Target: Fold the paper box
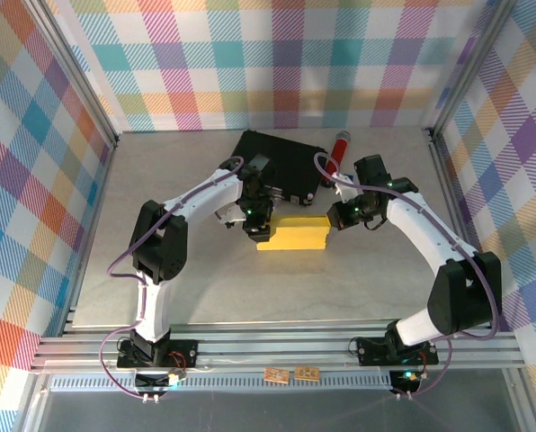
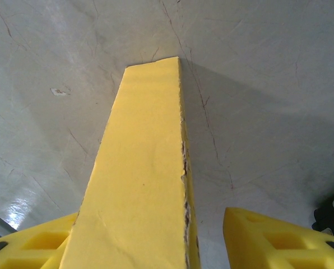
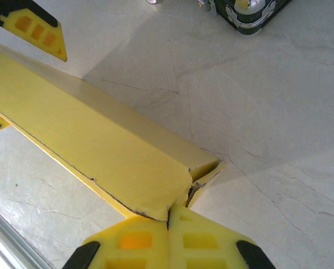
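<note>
Right fingers [image 3: 134,246] tight on paper box [image 3: 100,154]

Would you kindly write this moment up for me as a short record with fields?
paper box: yellow, a long low shape lying mid-table
left gripper: open, fingers on either side of the box's left end
right gripper: shut on a corner at the box's right end
black case: behind the box, towards the far wall
</note>
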Controlling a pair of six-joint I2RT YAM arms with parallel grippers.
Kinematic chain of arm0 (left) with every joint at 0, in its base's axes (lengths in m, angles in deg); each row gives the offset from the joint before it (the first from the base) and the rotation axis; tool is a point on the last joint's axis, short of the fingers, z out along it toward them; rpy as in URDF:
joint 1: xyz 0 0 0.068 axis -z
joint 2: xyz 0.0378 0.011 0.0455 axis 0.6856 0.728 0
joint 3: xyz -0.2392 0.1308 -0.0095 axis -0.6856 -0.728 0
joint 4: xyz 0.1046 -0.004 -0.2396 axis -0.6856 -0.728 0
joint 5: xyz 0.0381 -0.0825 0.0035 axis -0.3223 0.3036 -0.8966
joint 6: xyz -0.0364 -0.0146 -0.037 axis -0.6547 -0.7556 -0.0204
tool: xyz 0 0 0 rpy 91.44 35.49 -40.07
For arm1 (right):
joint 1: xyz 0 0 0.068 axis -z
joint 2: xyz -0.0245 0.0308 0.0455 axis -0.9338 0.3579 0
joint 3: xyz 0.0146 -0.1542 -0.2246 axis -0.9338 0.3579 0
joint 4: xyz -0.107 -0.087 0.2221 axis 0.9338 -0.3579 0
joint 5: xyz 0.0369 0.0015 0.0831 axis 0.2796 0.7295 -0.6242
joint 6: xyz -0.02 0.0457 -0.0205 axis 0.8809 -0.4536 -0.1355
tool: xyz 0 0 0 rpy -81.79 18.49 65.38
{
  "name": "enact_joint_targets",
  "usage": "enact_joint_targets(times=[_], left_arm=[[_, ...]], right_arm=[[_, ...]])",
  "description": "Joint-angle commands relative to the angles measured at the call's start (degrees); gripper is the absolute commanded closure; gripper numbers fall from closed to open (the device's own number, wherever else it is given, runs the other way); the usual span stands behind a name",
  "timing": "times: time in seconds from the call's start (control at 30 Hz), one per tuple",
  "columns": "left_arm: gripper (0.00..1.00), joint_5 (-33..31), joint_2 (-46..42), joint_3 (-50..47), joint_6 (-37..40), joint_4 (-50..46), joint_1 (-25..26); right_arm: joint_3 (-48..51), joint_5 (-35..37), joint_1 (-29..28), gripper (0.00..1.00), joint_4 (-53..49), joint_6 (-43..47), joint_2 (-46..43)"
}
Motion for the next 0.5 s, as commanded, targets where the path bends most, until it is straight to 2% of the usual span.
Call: enact_joint_targets(times=[0.0,0.23,0.43,0.47], left_arm=[[0.46,0.0,0.4,-1.2,-5.4,-0.2,-0.6],[0.50,-1.0,-1.7,-5.5,-6.2,3.9,-0.4],[0.51,-1.4,-2.8,-8.1,-6.6,5.6,-0.2],[0.52,-1.4,-2.8,-8.1,-6.6,5.7,-0.3]], right_arm=[[3.1,2.4,-1.5,1.00,-0.5,0.7,-2.0],[7.4,6.5,-4.7,1.00,2.4,0.3,-4.8],[7.6,6.2,-5.3,1.00,2.4,-1.3,-6.6],[7.1,5.7,-5.3,0.97,2.2,-1.3,-6.9]])
